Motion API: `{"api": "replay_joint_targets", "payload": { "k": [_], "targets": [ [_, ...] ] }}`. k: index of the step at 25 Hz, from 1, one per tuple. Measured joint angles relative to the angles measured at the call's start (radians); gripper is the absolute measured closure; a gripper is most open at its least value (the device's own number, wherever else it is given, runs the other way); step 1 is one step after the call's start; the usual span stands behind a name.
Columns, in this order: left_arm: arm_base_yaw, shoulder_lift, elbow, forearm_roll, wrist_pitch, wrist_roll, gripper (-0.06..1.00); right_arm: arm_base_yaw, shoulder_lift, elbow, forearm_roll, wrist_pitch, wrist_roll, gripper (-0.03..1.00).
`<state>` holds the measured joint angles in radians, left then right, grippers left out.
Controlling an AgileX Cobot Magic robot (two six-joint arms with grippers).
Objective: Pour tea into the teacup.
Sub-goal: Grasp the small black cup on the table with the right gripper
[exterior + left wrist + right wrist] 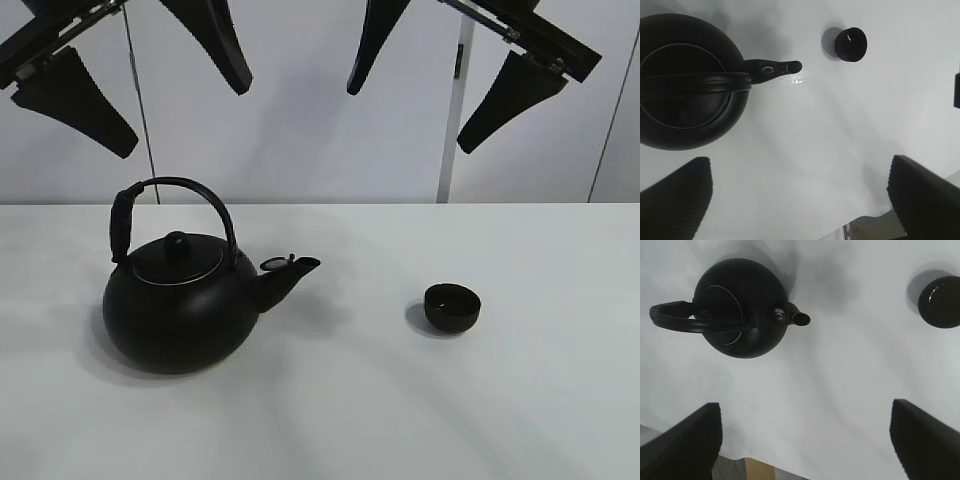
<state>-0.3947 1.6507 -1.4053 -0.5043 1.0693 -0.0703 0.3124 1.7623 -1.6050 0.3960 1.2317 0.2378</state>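
teapot spout [291, 275] toward upright teacup [452, 306]

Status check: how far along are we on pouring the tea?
Nothing looks done yet: the teapot stands upright on the table, spout toward the teacup, apart from it. Nothing is in hand; the left gripper and right gripper hang open above, empty. Left: grasp the handle, lift, tip over the teacup, pour.
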Motion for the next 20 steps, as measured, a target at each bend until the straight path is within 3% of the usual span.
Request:
{"api": "replay_joint_targets", "payload": {
  "k": [6, 10, 15, 20],
  "targets": [
    [0.000, 0.000, 0.000, 0.000, 0.000, 0.000, 0.26, 0.000, 0.000, 0.000, 0.000, 0.000, -0.034, 0.34],
    [0.000, 0.000, 0.000, 0.000, 0.000, 0.000, 0.26, 0.000, 0.000, 0.000, -0.029, 0.000, -0.146, 0.34],
    [0.000, 0.000, 0.000, 0.000, 0.000, 0.000, 0.26, 0.000, 0.000, 0.000, -0.134, 0.000, -0.320, 0.34],
    [0.000, 0.000, 0.000, 0.000, 0.000, 0.000, 0.26, 0.000, 0.018, 0.006, -0.283, -0.002, -0.356, 0.34]
  ]
}}
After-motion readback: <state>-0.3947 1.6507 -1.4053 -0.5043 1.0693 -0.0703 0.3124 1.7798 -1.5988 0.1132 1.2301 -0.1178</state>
